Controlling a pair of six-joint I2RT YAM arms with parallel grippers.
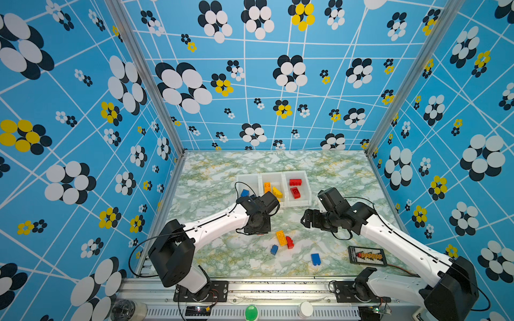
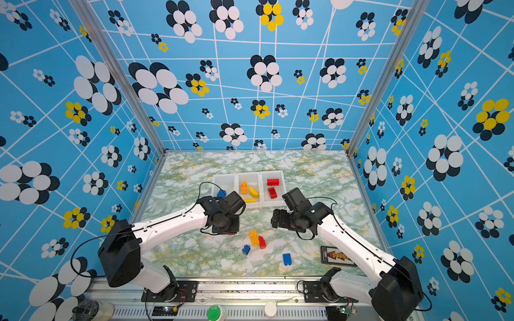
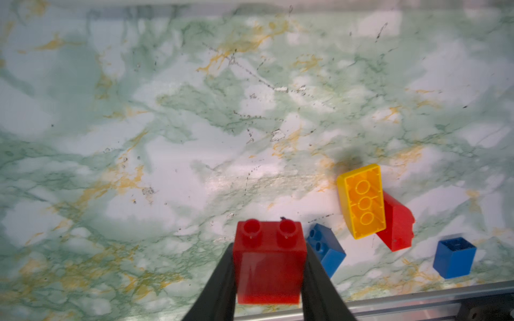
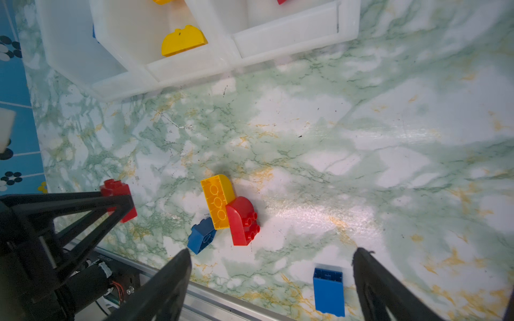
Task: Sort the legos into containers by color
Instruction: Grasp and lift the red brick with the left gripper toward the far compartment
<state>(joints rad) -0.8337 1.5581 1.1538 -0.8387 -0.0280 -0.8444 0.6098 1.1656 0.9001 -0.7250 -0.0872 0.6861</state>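
Hiding under its own black wrist in both top views, the left gripper (image 3: pixel 269 248) is clear only in the wrist views. Its two black fingers (image 3: pixel 219 283) are clamped on the sides of a small red two-stud plastic brick (image 3: pixel 268 266), low over the green marble-patterned table (image 1: pixel 222 166). The brick is clear of the surface. The right arm partly covers a black flat bead tray (image 2: pixel 324 254). The right gripper (image 4: pixel 271 258) hangs empty, jaws spread wide, above the loose pieces.

Three joined white plastic bins (image 1: pixel 247 176) sit farther back. The left bin holds a blue brick (image 1: pixel 244 192), partly covered by the left arm. The middle bin holds yellow pieces (image 1: pixel 267 186), one at its near edge mostly hidden. The right bin holds two red bricks (image 1: pixel 295 182).

Loose on the table, a long yellow brick (image 1: pixel 281 237) touches a rounded red brick (image 1: pixel 289 242). A small blue brick (image 1: pixel 274 249) lies just beside them, and a taller blue block (image 1: pixel 315 259) lies apart.
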